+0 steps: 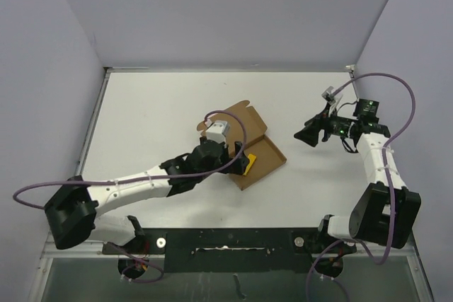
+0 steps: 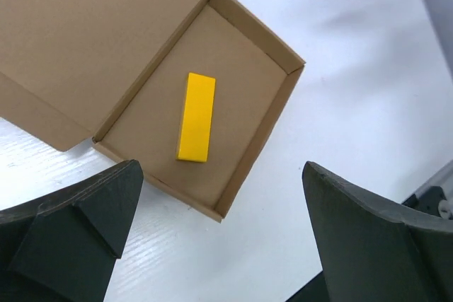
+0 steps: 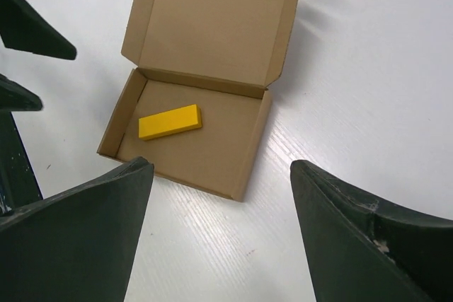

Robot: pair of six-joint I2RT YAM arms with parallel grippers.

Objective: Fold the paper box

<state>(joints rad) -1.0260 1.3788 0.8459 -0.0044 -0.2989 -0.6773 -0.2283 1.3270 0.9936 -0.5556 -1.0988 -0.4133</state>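
Top external, paper box (image 1: 263, 155) open, lying diagonally

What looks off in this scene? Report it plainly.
Nothing is torn or spilled. The yellow block lies slightly askew in the box, not parallel to its walls, and the lid stands open.
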